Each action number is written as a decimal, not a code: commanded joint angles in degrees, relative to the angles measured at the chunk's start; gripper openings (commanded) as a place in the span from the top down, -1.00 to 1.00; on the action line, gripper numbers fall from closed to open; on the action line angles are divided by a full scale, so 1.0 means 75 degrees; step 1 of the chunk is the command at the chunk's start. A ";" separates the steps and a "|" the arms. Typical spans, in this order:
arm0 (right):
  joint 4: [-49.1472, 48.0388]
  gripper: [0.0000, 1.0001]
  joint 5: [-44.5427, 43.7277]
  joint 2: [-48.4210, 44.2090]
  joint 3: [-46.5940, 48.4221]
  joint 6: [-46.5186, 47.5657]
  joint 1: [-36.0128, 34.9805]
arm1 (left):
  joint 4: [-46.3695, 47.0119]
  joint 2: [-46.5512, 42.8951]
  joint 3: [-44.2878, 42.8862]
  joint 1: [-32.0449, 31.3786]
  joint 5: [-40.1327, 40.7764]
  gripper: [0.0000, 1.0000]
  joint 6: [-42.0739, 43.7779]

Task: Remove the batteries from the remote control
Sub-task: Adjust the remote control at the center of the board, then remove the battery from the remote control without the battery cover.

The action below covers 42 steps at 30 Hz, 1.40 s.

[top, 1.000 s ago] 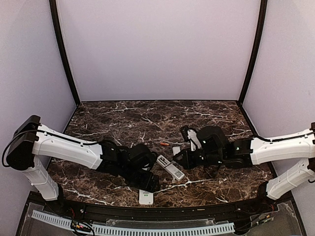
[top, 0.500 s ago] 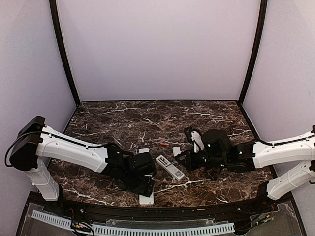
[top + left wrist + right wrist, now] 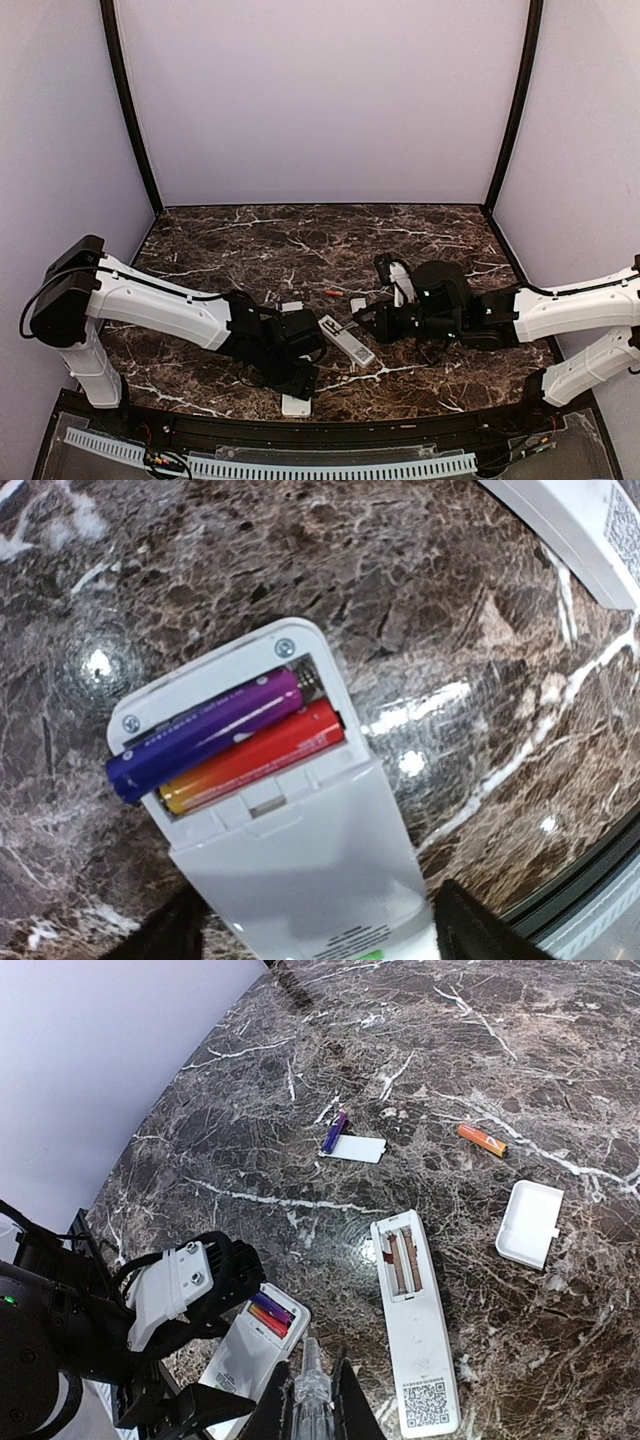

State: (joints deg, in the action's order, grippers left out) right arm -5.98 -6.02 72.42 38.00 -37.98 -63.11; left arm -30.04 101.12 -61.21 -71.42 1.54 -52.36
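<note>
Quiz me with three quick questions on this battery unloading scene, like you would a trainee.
1. True or false: the near remote has a purple battery and an orange-red battery in its compartment.
2. The middle remote has a compartment that is: A full, B empty, C covered.
3. How many loose batteries lie on the table?
Key: 1 true; 2 B; 3 two.
</note>
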 commanded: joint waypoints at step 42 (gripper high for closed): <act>0.0268 1.00 0.0653 0.1675 0.0786 0.0263 0.0095 | 0.0060 0.0520 -0.0380 0.2352 -0.3373 0.34 0.7555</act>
State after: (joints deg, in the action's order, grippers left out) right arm -4.56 -0.47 83.48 42.28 -36.47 -61.89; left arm -28.77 103.92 -63.72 -53.84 -22.68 3.05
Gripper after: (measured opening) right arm 0.093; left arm 0.545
